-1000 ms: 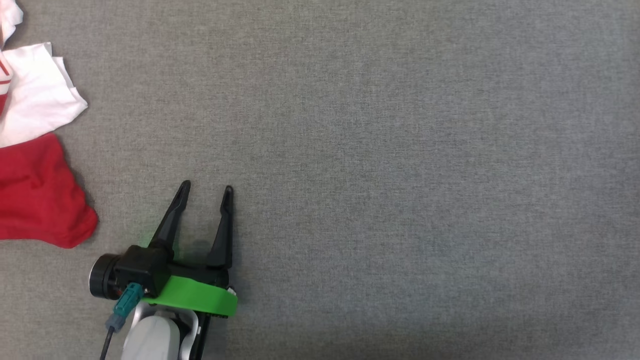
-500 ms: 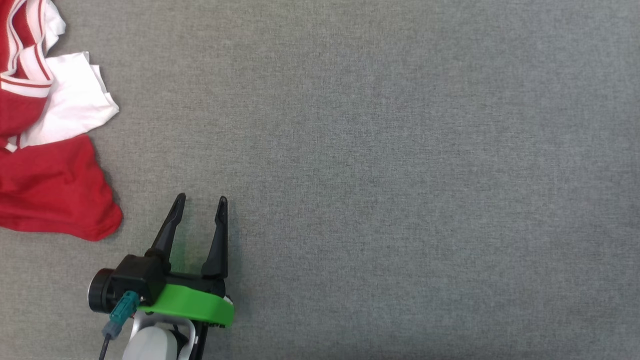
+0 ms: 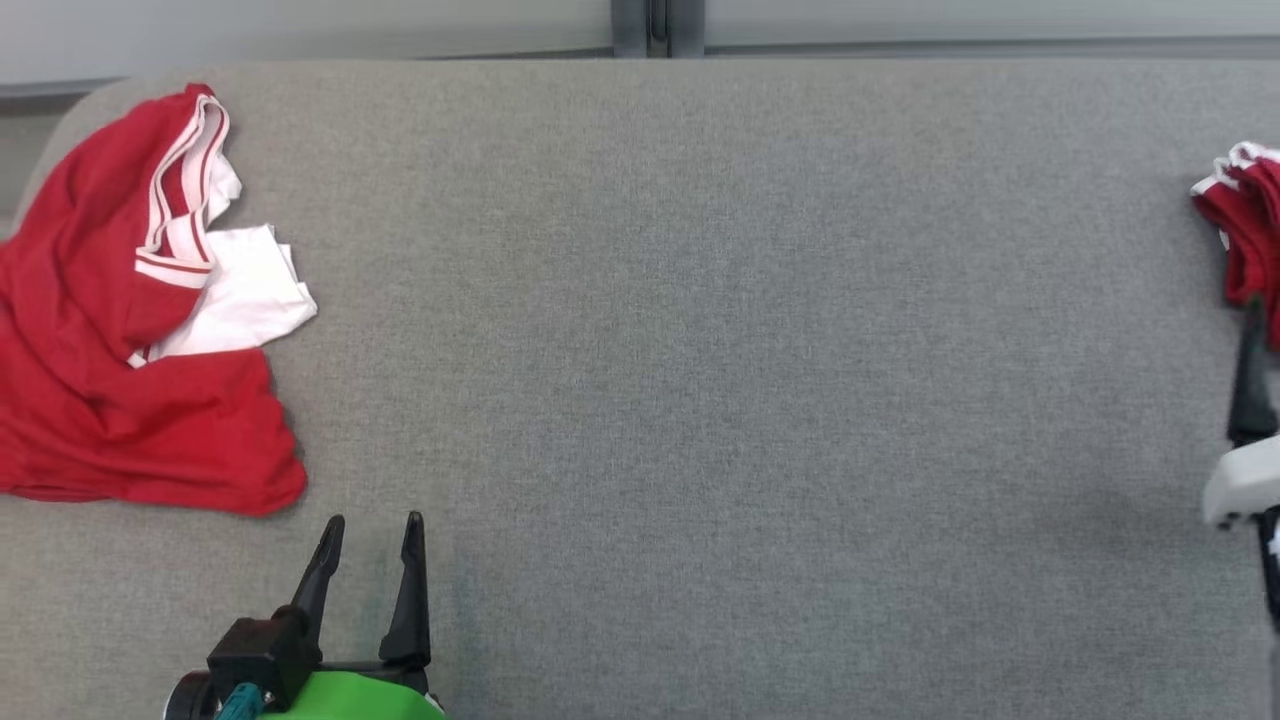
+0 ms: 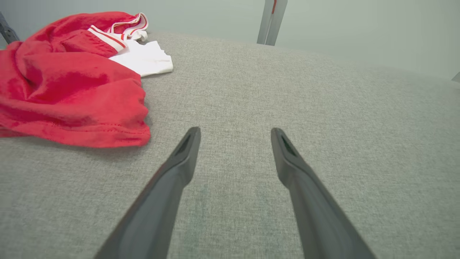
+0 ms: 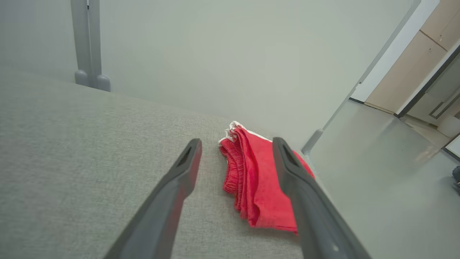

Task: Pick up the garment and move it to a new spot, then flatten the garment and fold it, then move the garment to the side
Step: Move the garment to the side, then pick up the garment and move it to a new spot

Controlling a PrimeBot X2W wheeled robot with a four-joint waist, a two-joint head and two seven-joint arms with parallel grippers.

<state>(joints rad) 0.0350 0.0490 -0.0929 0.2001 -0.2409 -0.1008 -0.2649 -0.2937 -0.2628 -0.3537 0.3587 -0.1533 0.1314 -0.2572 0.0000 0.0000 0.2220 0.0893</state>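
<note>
Two garments lie on the grey cloth-covered table (image 3: 700,350): a crumpled red-and-white garment (image 3: 120,400) at the left edge and a folded red garment (image 3: 1245,230) at the far right edge, well apart from each other. The folded one looks finished and set aside, so the crumpled heap is probably the next piece to work. It is soft, light knit fabric, limp rather than stiff, so it should sag and trail when lifted, and its layers may slide over one another. A white panel (image 3: 240,305) and one band of striped trim (image 3: 180,200) poke out of the red folds on its far side. The best hold looks like the near right corner of the red hem (image 3: 280,495), where the stitched edge is doubled and lies flat. The left gripper (image 3: 374,520) hovers just near and right of that corner, its two dark fingers spread apart and holding nothing. The right gripper (image 5: 237,141) sits beside the folded garment, its two fingers also spread wide with the fabric lying loose on the table between and beyond them, not pinched.
</note>
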